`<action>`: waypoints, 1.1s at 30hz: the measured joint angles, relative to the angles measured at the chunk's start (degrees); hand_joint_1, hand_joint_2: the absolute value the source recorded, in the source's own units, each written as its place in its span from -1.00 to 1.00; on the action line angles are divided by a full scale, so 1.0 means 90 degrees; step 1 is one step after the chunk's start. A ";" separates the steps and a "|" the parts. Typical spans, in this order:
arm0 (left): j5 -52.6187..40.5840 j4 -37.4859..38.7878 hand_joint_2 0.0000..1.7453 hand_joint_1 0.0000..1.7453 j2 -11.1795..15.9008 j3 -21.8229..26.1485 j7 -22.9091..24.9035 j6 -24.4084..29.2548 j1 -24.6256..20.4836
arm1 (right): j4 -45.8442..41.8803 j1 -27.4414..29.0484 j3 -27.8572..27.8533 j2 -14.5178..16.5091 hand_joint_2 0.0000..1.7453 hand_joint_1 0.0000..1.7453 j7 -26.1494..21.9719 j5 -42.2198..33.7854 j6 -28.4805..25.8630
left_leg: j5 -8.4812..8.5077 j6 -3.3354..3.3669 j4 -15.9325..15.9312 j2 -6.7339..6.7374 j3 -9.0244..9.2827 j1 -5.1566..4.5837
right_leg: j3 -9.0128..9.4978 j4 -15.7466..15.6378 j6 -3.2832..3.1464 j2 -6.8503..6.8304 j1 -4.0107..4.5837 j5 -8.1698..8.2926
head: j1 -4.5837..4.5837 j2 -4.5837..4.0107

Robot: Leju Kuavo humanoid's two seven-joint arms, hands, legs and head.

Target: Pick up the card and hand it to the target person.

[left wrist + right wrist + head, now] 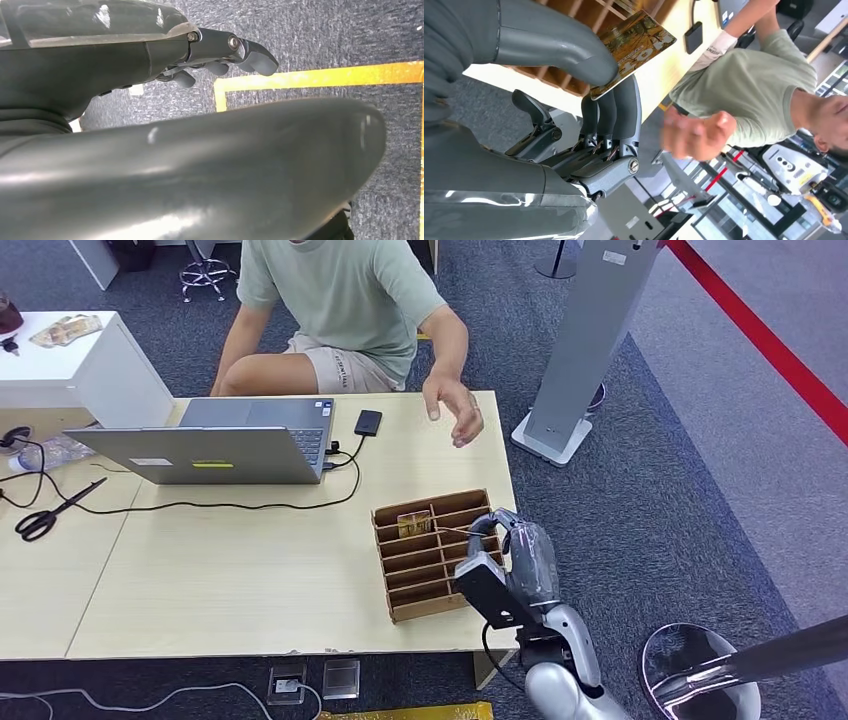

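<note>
Over the table's right edge, beside the rack (430,552), the right hand (589,95) pinches the card (636,47) between thumb and fingers. Beyond it, up-table, the person's open hand (455,410) waits, well apart. Left hand (220,55) hangs curled, empty.

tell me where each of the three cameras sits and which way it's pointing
Head view: high on the robot, looking forward and down at the table, card rack and seated person; the right robot hand shows.
Left wrist view: behind the left robot hand, facing carpet with a yellow floor line; dark body parts show.
Right wrist view: behind the right robot hand, which pinches the card.
Shared by head and right wrist views: person's reaching hand, rack.
</note>
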 joint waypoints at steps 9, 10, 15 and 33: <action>-0.0099 0.0000 -1.00 -1.00 0.0000 -0.0075 -0.0015 -0.0078 -0.0082 | 0.1241 -0.1723 -0.0026 0.0084 1.00 0.82 0.0149 -0.0446 0.0479 | 0.0003 0.0000 0.0001 -0.0001 0.0000 0.0000 | 0.0001 0.0003 0.0000 -0.0002 0.0000 0.0004 | 0.0004 0.0001; -0.0104 0.0000 -1.00 -1.00 0.0000 -0.0088 -0.0005 -0.0078 -0.0093 | 0.1430 -0.1918 -0.0024 0.0113 1.00 0.82 0.0163 -0.0455 0.0495 | 0.0003 0.0000 0.0001 -0.0002 0.0000 0.0000 | 0.0001 0.0004 0.0000 -0.0003 0.0000 0.0004 | 0.0004 0.0001; -0.0141 0.0000 -1.00 -1.00 0.0000 -0.0165 0.0084 -0.0080 -0.0121 | 0.2315 -0.2646 -0.0014 0.0294 1.00 0.82 0.0256 -0.0401 0.0517 | 0.0003 0.0000 0.0001 -0.0004 -0.0004 0.0000 | -0.0002 0.0004 -0.0001 -0.0006 0.0000 0.0002 | 0.0001 0.0000; -0.0148 0.0000 -1.00 -1.00 0.0000 -0.0325 0.0058 -0.0151 -0.0132 | 0.3891 -0.3230 0.0041 0.0854 1.00 -1.00 0.0285 -0.0160 0.0492 | 0.0002 0.0000 0.0001 -0.0005 -0.0004 0.0000 | -0.0003 0.0004 -0.0001 -0.0005 0.0000 0.0000 | -0.0001 0.0000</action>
